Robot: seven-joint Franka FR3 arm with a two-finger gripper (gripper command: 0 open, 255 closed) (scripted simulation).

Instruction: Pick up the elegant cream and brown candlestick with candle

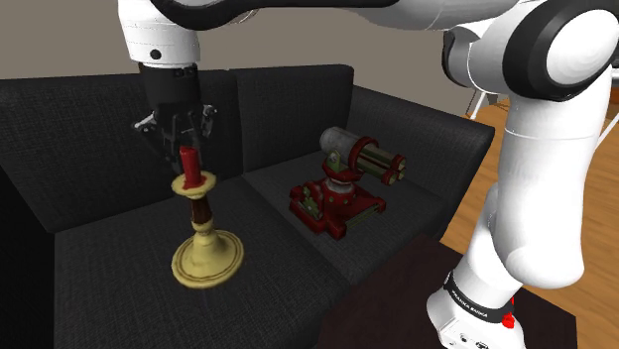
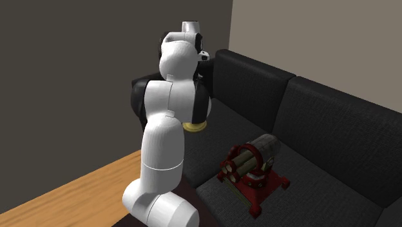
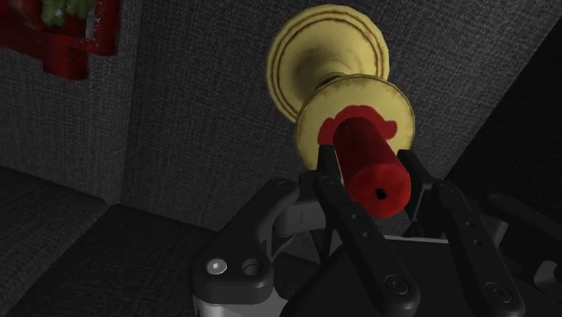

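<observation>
Item 1, sofa (image 1: 89, 129): black woven fabric, two seat cushions and two back cushions, spanning the shoulder view from its left edge to past the middle.

Item 2, gripper (image 1: 186, 149): all black, pointing down over the sofa's left seat cushion as the shoulder view shows it. The fingers (image 3: 347, 212) are clenched on the candle, one pressed to each side of it just below its top end, as the wrist view shows.

Item 3, candlestick (image 1: 203, 223): stands upright under the gripper on the same left cushion, towards its front. It has a wide round cream-yellow base (image 1: 206, 260), a turned dark brown stem (image 1: 201, 210) and a cream drip dish at the top. A red candle (image 1: 187, 164) rises from the dish into the fingers. The base looks level with the cushion; whether it touches the fabric I cannot tell.

Item 4, cannon model (image 1: 342, 183): red frame, brass fittings, grey barrel and a bundle of brown tubes. It sits on the right seat cushion, well apart from the candlestick.

Item 5, arm (image 1: 541, 149): white with dark joints, rising at the shoulder view's right and crossing the top towards the gripper.

Item 6, floor (image 1: 600, 228): light wood boards, to the right of the sofa
</observation>
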